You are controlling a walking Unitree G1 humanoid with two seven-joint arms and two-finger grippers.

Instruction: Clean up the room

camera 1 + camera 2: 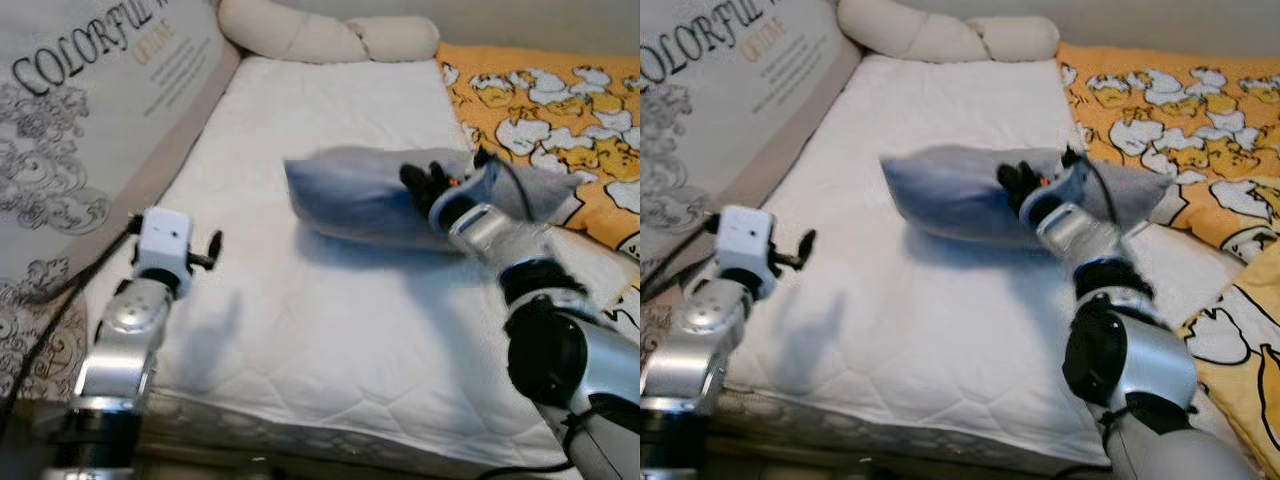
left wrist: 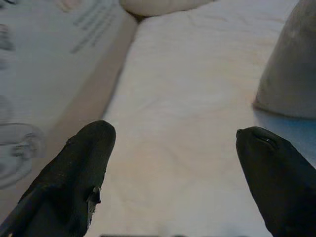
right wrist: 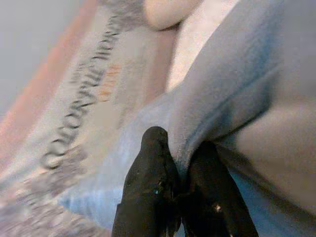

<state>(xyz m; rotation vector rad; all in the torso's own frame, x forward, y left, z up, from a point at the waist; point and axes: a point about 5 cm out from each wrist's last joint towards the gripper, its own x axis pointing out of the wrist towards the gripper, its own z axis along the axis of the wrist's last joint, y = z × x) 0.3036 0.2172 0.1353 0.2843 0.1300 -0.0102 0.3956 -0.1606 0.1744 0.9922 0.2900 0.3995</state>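
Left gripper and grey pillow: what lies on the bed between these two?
Only bare white mattress lies between the left gripper and the grey pillow, as the left eye view shows. The right gripper grips the pillow.

right gripper clamped, left gripper (fingers apart)

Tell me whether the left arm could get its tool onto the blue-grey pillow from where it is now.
Probably yes. The left tool hovers open over bare white mattress, with nothing lying between it and the blue-grey pillow. The right tool already pinches the pillow's far side, leaving the near end free.
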